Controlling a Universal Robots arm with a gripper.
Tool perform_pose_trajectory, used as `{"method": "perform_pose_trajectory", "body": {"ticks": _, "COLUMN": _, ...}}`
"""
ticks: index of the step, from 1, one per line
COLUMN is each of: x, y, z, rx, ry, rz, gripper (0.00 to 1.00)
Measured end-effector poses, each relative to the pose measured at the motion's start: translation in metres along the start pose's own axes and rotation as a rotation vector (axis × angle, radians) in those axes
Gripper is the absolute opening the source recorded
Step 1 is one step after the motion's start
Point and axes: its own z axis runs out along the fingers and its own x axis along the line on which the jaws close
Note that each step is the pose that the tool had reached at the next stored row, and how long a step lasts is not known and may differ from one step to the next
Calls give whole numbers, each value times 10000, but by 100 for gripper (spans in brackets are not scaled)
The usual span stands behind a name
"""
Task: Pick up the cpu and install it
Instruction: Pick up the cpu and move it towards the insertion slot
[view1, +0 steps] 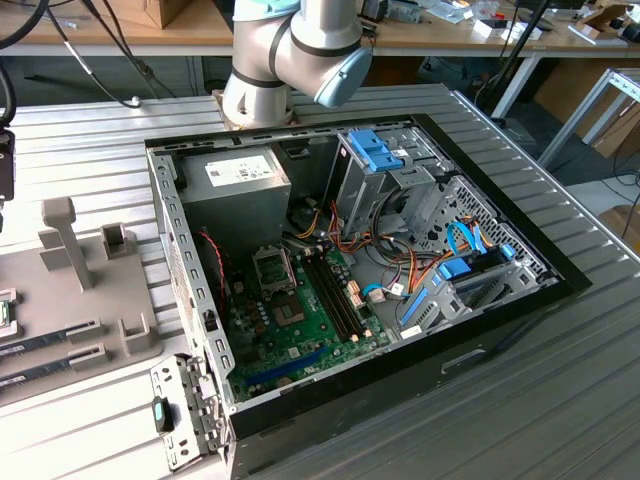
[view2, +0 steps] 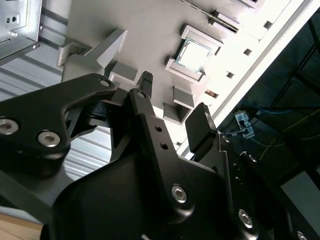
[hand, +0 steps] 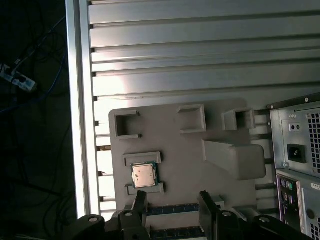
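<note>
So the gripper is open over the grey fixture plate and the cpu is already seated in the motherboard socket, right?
No. The gripper is open over the grey fixture plate, but the cpu lies in its holder frame on that plate, not in the motherboard socket. The first wrist view shows it.

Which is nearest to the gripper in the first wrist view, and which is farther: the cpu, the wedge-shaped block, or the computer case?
From the open gripper:
1. cpu, lying in its framed seat on the grey plate, just ahead of the gripper.
2. wedge-shaped block, on the same plate, toward the case.
3. computer case, off the plate, beyond the block.
</note>
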Motion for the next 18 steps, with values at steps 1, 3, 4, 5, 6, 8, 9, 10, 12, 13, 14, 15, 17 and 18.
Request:
{"method": "perform_pose_trajectory", "body": {"ticks": 1, "x": 0, "y": 0, "z": 0, "rx": 0, "ry": 0, "rz": 0, "gripper": 54}}
{"method": "perform_pose_trajectory", "body": {"ticks": 3, "x": 0, "y": 0, "z": 0, "rx": 0, "ry": 0, "rz": 0, "gripper": 54}}
{"method": "perform_pose_trajectory", "body": {"ticks": 4, "x": 1, "y": 0, "z": 2, "rx": -1, "ry": -2, "rz": -1, "gripper": 54}}
{"method": "perform_pose_trajectory", "body": {"ticks": 5, "x": 10, "y": -2, "z": 13, "rx": -1, "ry": 1, "rz": -1, "gripper": 54}}
{"method": "perform_pose_trajectory", "body": {"ticks": 6, "x": 14, "y": -2, "z": 33, "rx": -1, "ry": 1, "rz": -1, "gripper": 54}}
{"method": "perform_pose_trajectory", "body": {"ticks": 8, "x": 18, "y": -4, "z": 55, "rx": -1, "ry": 0, "rz": 0, "gripper": 54}}
{"method": "perform_pose_trajectory", "body": {"ticks": 9, "x": 18, "y": -4, "z": 57, "rx": -1, "ry": 0, "rz": 0, "gripper": 54}}
{"method": "perform_pose_trajectory", "body": {"ticks": 10, "x": 18, "y": -4, "z": 59, "rx": -1, "ry": 0, "rz": 0, "gripper": 54}}
{"method": "perform_pose_trajectory", "body": {"ticks": 12, "x": 19, "y": -4, "z": 63, "rx": -1, "ry": 0, "rz": 0, "gripper": 54}}
{"method": "perform_pose_trajectory", "body": {"ticks": 13, "x": 19, "y": -4, "z": 64, "rx": -1, "ry": 0, "rz": 0, "gripper": 54}}
{"method": "perform_pose_trajectory", "body": {"ticks": 14, "x": 19, "y": -4, "z": 67, "rx": -2, "ry": 0, "rz": 0, "gripper": 54}}
{"method": "perform_pose_trajectory", "body": {"ticks": 15, "x": 19, "y": -4, "z": 68, "rx": -1, "ry": 0, "rz": 0, "gripper": 54}}
{"method": "perform_pose_trajectory", "body": {"ticks": 17, "x": 19, "y": -5, "z": 71, "rx": -1, "ry": 1, "rz": -1, "gripper": 54}}
{"method": "perform_pose_trajectory", "body": {"ticks": 18, "x": 19, "y": -5, "z": 74, "rx": -1, "ry": 1, "rz": 0, "gripper": 54}}
